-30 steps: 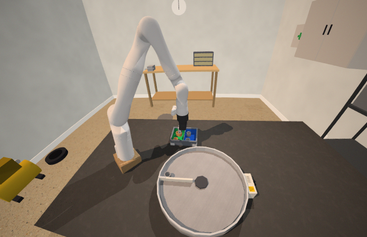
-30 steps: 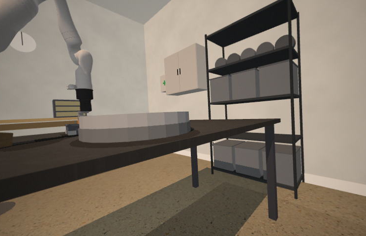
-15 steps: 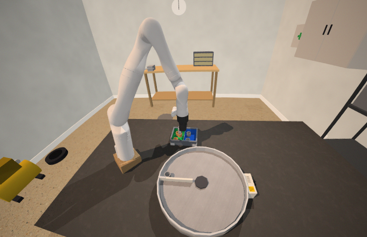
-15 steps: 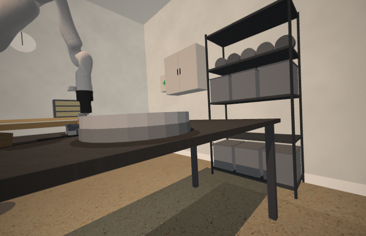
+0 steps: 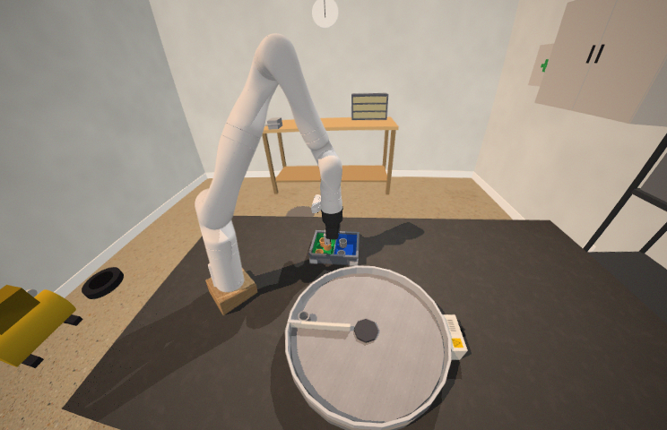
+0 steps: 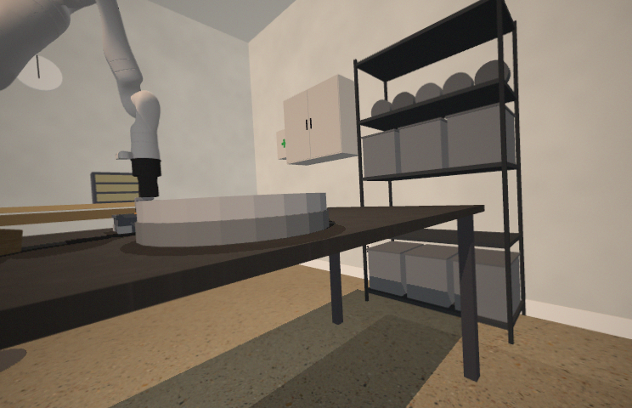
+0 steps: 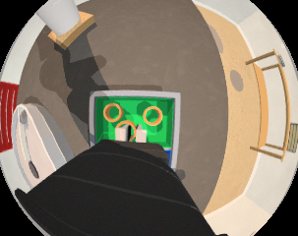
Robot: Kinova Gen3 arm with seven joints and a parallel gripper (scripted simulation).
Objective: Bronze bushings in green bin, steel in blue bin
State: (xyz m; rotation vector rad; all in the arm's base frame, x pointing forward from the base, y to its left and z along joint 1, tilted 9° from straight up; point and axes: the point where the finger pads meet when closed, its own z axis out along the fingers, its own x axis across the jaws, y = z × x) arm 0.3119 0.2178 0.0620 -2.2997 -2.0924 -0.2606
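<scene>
My gripper is shut on a bronze bushing, over and low in the green bin. In the exterior view its fingertips are hidden behind the turntable wall. Two more bronze bushings lie in the green bin, one bushing at the left and one bushing at the right in the wrist view. The blue bin holds a steel bushing and a nearer one. A steel bushing is on the turntable.
A white bar crosses the turntable from its rim to the dark hub, right beside the steel bushing. The turntable's raised wall stands just in front of the bins. The arm's wooden base is to the left.
</scene>
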